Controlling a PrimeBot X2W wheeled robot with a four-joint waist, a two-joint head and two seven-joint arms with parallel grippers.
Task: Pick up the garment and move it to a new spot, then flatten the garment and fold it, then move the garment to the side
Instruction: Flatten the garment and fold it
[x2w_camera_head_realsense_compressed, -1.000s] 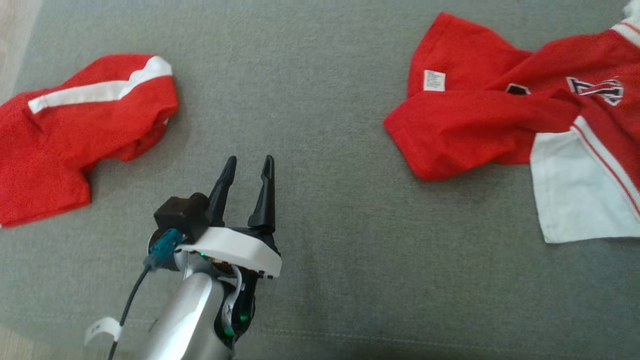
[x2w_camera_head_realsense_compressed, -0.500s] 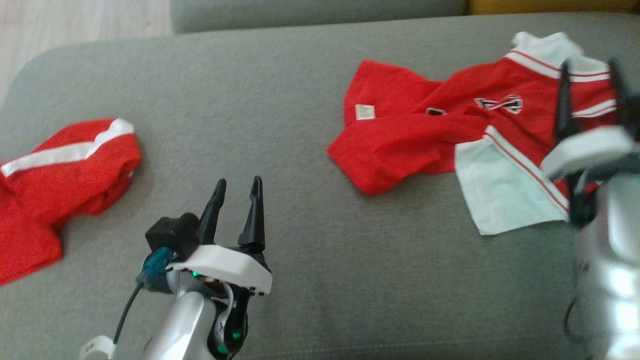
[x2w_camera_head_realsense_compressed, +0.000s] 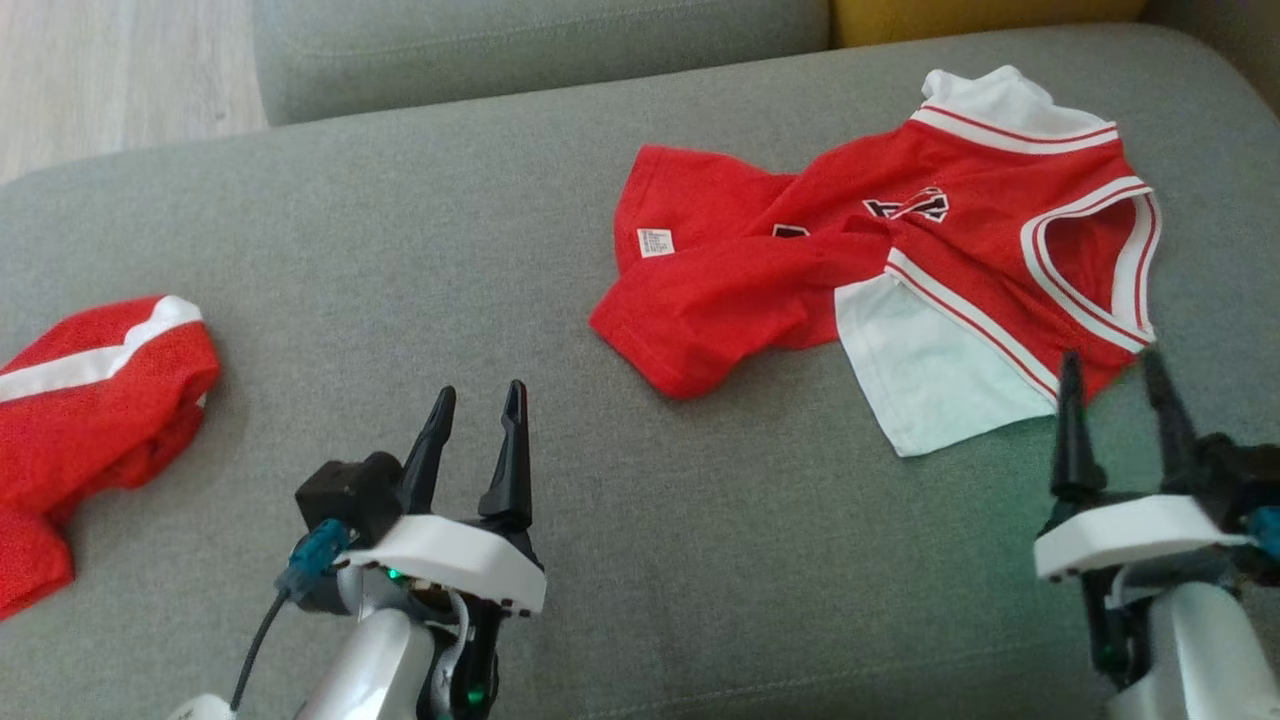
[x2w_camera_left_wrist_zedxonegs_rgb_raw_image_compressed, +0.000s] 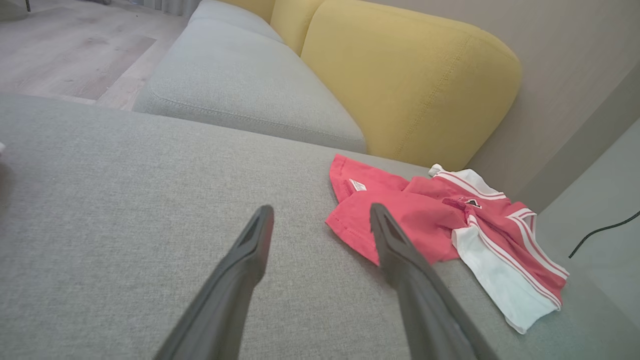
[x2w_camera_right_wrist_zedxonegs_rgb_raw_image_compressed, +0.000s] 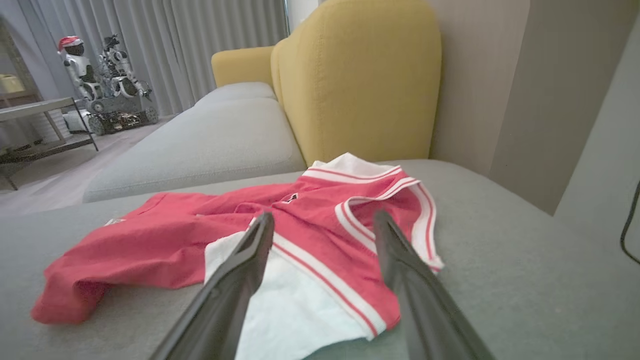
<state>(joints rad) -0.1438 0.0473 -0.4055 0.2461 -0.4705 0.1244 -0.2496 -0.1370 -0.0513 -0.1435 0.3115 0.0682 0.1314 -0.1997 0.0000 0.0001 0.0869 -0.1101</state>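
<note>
On the jersey (x2w_camera_head_realsense_compressed: 960, 250) I see a small white tag (x2w_camera_head_realsense_compressed: 655, 242) on the red flap at its left end, with print too fine to read. There is also a dark-and-white chest emblem (x2w_camera_head_realsense_compressed: 912, 205) whose letters I can't make out. The jersey lies crumpled on the grey sofa seat (x2w_camera_head_realsense_compressed: 400, 230), with a white panel turned out at its near edge. My right gripper (x2w_camera_head_realsense_compressed: 1110, 357) hovers just short of the jersey's near right corner, jaws spread wide, holding nothing. My left gripper (x2w_camera_head_realsense_compressed: 480, 390) is well left of the jersey, likewise spread and empty. A second red garment (x2w_camera_head_realsense_compressed: 90, 400) lies far left of the jersey.
</note>
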